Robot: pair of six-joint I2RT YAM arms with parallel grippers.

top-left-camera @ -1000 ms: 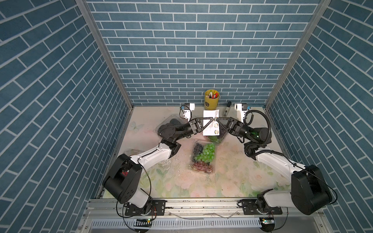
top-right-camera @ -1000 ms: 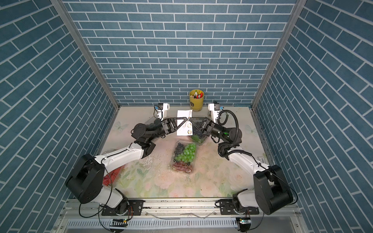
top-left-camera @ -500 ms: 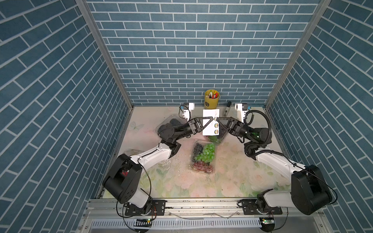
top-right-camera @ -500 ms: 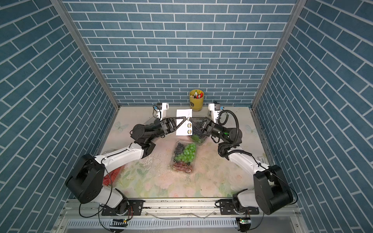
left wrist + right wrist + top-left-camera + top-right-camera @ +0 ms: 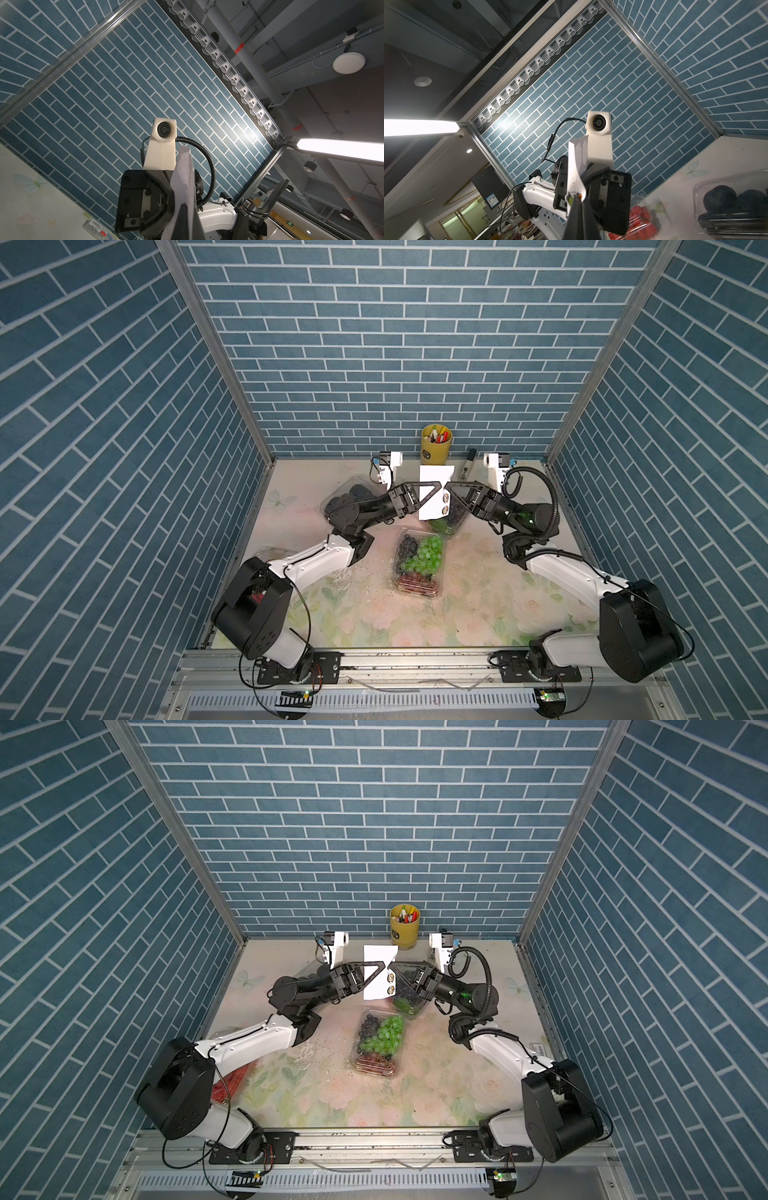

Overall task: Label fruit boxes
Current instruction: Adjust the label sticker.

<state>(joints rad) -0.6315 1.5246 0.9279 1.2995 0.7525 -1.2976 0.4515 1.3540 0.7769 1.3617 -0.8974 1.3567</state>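
Hands: left hand (image 5: 437, 485) pressed together past the middle of the sticker sheet (image 5: 430, 506), near the stickers; right hand (image 5: 449, 489) pressed together on its right edge, by 2 round stickers (image 5: 446, 504)
Sheet: held at both hands' tips at far middle, apparently lifted clear of the worktop (image 5: 478, 605), in front of the pen cup (image 5: 436, 443)
Boxes: 4 in all; mixed-grape box (image 5: 417, 562) mid worktop; second grape box (image 5: 451, 524) just far of it, below the sheet; black-berry box (image 5: 351, 493) far left under the left arm; strawberry box (image 5: 232, 1081) near left, mostly hidden
Handling: likely thin clear plastic, light, slippery, with lids that flex and fruit that bruises; steady by the rim or short ends, press labels gently on the flat lid
Sheet grip: limp paper, tears easily; peel from a sticker's edge
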